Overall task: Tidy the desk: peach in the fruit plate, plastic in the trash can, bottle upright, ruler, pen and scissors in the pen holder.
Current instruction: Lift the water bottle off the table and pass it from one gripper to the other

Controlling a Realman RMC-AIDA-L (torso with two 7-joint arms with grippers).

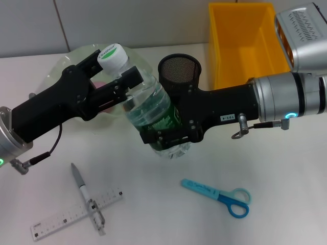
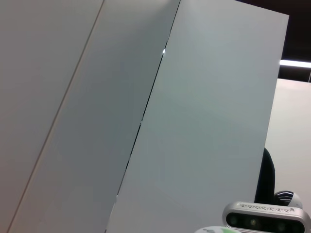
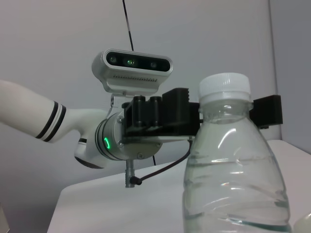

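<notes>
A clear water bottle (image 1: 150, 109) with a green label and white cap (image 1: 112, 55) hangs tilted above the table, held at its lower end. My left gripper (image 1: 122, 75) is open around its neck just under the cap. My right gripper (image 1: 169, 137) is shut around its lower body. The right wrist view shows the bottle (image 3: 233, 184) close up, with the left gripper (image 3: 223, 110) open at the neck. On the table lie the pen (image 1: 87, 196) across the ruler (image 1: 76, 213), and the blue scissors (image 1: 219, 196). A pink patch, maybe the peach (image 1: 100, 81), peeks out behind the left gripper. The plastic is out of view.
The black mesh pen holder (image 1: 180, 71) stands right behind the bottle. A yellow bin (image 1: 240, 41) sits at the back right. The clear fruit plate (image 1: 64, 66) lies at the back left under my left arm. The left wrist view shows mostly wall panels.
</notes>
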